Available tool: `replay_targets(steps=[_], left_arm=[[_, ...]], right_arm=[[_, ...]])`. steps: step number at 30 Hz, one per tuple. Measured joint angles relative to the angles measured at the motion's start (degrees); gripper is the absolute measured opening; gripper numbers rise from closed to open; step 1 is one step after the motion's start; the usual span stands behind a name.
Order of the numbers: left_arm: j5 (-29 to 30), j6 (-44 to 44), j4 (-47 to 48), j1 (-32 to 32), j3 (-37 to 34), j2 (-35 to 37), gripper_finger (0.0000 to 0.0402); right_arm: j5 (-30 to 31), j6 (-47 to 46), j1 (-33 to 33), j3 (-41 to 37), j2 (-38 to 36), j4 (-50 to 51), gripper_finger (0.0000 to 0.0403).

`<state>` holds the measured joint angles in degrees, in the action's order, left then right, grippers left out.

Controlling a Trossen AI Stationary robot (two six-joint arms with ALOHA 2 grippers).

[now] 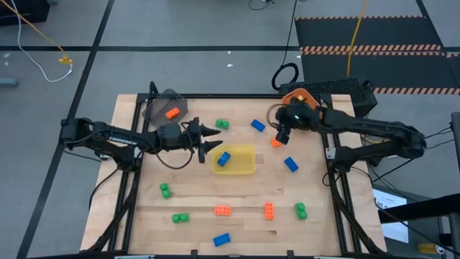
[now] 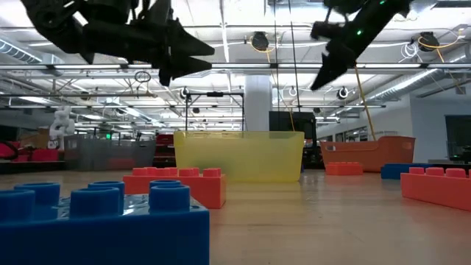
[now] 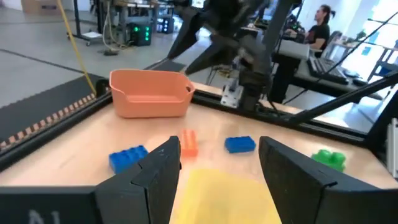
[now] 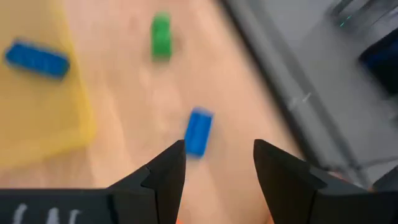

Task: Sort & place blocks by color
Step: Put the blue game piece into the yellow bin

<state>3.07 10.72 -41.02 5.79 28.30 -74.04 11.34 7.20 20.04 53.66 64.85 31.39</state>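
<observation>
Small studded blocks lie flat across the table: green (image 1: pixel 221 124), blue (image 1: pixel 257 126), blue (image 1: pixel 290 164), orange (image 1: pixel 276 143), and more green, orange and blue ones along the near side. One blue block (image 1: pixel 223 159) lies in the yellow bin (image 1: pixel 244 169), one orange block (image 1: pixel 172 113) in the grey bin (image 1: pixel 159 104). My left gripper (image 1: pixel 212 140) hangs open over the yellow bin's left edge (image 3: pixel 230 193). My right gripper (image 1: pixel 282 134) is open in the air above the orange block, with a blue block (image 4: pixel 198 132) ahead of its fingers.
The orange bin (image 1: pixel 300 101) sits at the far right corner under my right arm, also seen as the orange bin (image 3: pixel 152 93). Near-side blocks include orange (image 1: pixel 223 211), orange (image 1: pixel 268 211), green (image 1: pixel 300 210) and blue (image 1: pixel 221 239). A person sits beyond the table (image 3: pixel 323 18).
</observation>
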Motion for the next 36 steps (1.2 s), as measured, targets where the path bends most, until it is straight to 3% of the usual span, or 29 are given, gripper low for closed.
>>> replay_targets(steps=[5, 10, 17, 28, 36], left_arm=[[1.9, 0.3, 0.2, -1.9, -2.9, 2.0, 0.0216], [3.1, 0.1, 0.1, -1.8, -2.8, 2.1, 0.0216], [3.1, 0.3, -0.3, -1.6, -2.7, 2.1, 0.0216], [1.3, 2.0, -2.5, -2.2, -2.7, 2.1, 0.0216], [-0.2, 2.5, -2.3, -3.3, -2.7, 2.1, 0.0216]], right_arm=[[-3.9, 1.4, 2.6, 3.8, 8.1, 12.0, 0.0179], [-4.1, 1.7, 2.2, 4.0, 11.7, 13.1, 0.0181], [-7.3, 2.2, 2.0, 4.0, 13.6, 18.2, 0.018], [-10.3, 5.3, 1.9, 1.1, 13.6, 16.7, 0.018], [-13.2, -9.3, -0.1, 1.0, 13.5, 27.8, 0.018]])
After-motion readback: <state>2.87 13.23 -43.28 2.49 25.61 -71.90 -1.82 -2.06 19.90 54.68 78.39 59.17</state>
